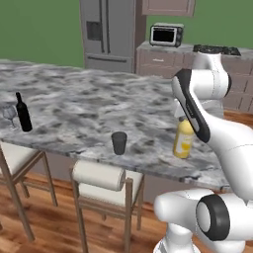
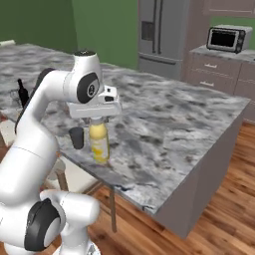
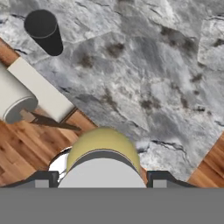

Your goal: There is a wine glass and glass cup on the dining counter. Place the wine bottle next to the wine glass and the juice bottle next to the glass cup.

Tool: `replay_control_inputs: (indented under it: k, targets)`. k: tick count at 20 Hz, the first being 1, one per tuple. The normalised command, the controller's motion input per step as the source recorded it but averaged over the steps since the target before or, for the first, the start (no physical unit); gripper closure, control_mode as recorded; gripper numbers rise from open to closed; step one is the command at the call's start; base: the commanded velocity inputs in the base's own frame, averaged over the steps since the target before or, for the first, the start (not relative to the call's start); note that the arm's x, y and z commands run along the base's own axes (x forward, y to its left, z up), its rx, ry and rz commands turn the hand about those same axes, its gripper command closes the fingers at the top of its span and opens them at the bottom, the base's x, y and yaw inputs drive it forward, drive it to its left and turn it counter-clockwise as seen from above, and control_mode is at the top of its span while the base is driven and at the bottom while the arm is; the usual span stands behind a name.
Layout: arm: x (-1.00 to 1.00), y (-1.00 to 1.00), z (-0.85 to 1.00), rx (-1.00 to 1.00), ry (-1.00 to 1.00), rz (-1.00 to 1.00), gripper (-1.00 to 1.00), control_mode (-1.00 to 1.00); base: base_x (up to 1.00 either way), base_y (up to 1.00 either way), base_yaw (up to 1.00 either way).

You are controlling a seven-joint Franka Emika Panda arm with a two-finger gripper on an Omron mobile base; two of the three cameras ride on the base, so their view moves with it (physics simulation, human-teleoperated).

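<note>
Marbled grey and white, the dining counter [image 1: 84, 106] carried the wine glass [image 1: 8, 114] at its far left edge with the wine bottle [image 1: 22, 113] just beside it. Well to the right, near the front edge, stood the glass cup [image 1: 119, 143]. Further right the juice bottle [image 1: 183, 140] hung upright in the air, apart from the cup, the gripper [image 2: 99, 120] clamped on its capped top from above.
</note>
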Motion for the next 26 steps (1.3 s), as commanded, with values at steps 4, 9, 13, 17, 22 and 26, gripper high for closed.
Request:
replay_control_inputs:
  k: [4,9,13,17,22,26]
  targets:
    - [0.00,0.00,0.00,0.00,0.00,0.00,1.00,1.00,0.60,0.18,-0.35]
    - [0.00,0.00,0.00,0.00,0.00,0.00,1.00,1.00,0.55,0.22,-0.28]
    - [0.00,0.00,0.00,0.00,0.00,0.00,1.00,1.00,0.20,0.25,-0.14]
    - [0.00,0.00,0.00,0.00,0.00,0.00,1.00,1.00,0.10,0.29,-0.13]
    - [0.00,0.00,0.00,0.00,0.00,0.00,1.00,1.00,0.17,0.31,-0.14]
    - [0.00,0.00,0.00,0.00,0.00,0.00,1.00,1.00,0.08,0.18,-0.05]
